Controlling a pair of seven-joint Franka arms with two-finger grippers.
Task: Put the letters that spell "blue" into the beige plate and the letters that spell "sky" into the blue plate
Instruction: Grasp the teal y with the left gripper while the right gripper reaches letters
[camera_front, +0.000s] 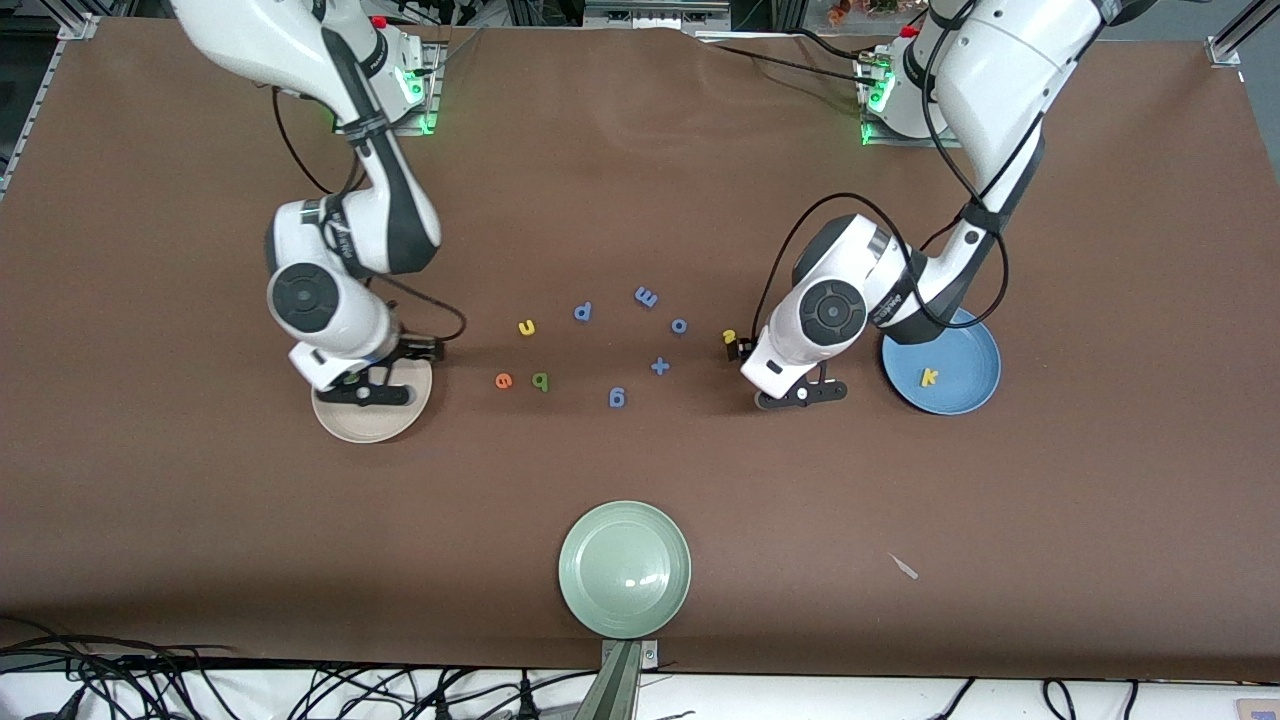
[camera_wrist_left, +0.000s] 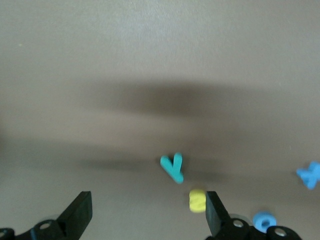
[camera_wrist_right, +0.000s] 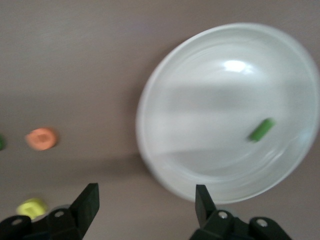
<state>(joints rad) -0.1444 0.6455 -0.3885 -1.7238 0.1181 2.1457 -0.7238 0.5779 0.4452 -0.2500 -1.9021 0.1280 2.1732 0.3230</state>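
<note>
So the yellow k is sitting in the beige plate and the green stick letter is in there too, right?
Not quite. The yellow k lies in the blue plate, as the front view shows. The green stick letter is indeed in the beige plate.

The round cream-beige shallow plate (camera_front: 410, 412) sits toward the right arm's end of the worktop and holds the olive-green foam stick "l" (camera_wrist_right: 262, 129), lying flat inside it. The yellow foam "u" (camera_front: 527, 327), the orange foam "e" (camera_front: 504, 380) and the dark green foam "b" (camera_front: 540, 381) lie flat on the worktop, the "e" and "b" side by side and nearer the front camera than the "u". Toward the left arm's end, the round medium-blue shallow plate (camera_front: 975, 375) holds the yellow foam "k" (camera_front: 929, 377), while the yellow foam "s" (camera_front: 729, 337) and the teal foam "y" (camera_wrist_left: 173, 167) lie close together on the worktop.
</note>
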